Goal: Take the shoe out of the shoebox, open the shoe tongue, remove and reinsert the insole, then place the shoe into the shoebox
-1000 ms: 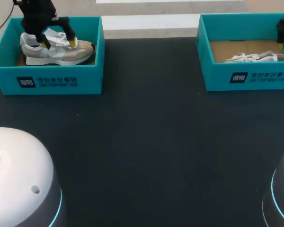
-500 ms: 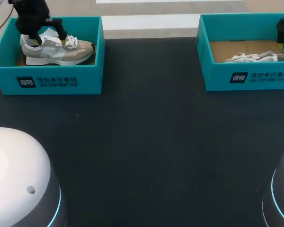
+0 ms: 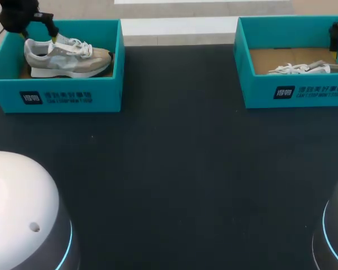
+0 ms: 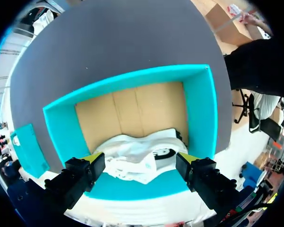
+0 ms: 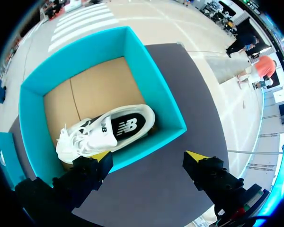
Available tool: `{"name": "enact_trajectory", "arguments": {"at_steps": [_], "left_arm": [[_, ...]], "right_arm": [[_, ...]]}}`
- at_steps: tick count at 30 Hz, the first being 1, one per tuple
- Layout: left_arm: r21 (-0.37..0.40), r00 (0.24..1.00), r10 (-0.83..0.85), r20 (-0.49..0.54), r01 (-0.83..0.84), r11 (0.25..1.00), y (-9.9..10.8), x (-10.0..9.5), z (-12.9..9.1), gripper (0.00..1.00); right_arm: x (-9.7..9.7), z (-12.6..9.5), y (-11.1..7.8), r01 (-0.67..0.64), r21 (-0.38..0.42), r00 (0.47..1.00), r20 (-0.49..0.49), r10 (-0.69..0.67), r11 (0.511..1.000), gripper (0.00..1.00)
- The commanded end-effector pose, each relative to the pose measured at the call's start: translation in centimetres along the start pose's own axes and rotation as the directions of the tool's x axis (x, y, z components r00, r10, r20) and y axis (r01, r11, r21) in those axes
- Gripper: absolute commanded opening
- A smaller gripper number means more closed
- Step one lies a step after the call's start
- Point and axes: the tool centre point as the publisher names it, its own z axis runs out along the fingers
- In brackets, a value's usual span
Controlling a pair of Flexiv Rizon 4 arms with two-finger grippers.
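Two teal boxes sit at the far side of the dark table point(image 3: 174, 169), well apart. The left box point(image 3: 73, 95) holds the beige shoe point(image 3: 67, 56), upright on its sole with the toe toward the table's middle. The left gripper point(image 4: 139, 161) hangs above the shoe's heel end. Its jaws are released and spread wide; the shoe is under the gap and neither finger is gripping it. In the left wrist view the shoe lies against the box wall nearest the gripper, with bare cardboard floor ahead of it.

The right box point(image 3: 296, 93) holds the white shoe point(image 5: 109, 130), on its sole with the insole showing, close to the wall. The right gripper point(image 5: 149, 158) hangs over that wall and the table just beside it. Its jaws are released and hold nothing; the shoe is ahead of it.
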Motion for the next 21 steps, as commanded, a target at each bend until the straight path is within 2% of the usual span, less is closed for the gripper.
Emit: {"name": "enact_trajectory", "arguments": {"at_steps": [1,4,20,21], "left_arm": [[-0.020,1.000,0.027,-0.003,-0.027,0.999,0.4,1.3,0.2,1.00],[-0.013,0.999,0.043,-0.032,-0.043,0.999,0.7,2.1,0.5,1.00],[-0.013,0.999,0.043,-0.032,-0.043,0.999,0.7,2.1,0.5,1.00],[-0.021,0.999,0.051,-0.005,-0.051,0.998,0.9,2.3,0.4,1.00]], "right_arm": [[0.0,0.0,0.0,0.000,-0.001,1.000,-0.001,0.000,1.000,1.00],[0.0,0.0,0.0,0.000,-0.001,1.000,-0.001,0.000,1.000,1.00],[0.0,0.0,0.0,0.000,-0.001,1.000,-0.001,0.000,1.000,1.00],[0.0,0.0,0.0,0.000,-0.001,1.000,-0.001,0.000,1.000,1.00]]}}
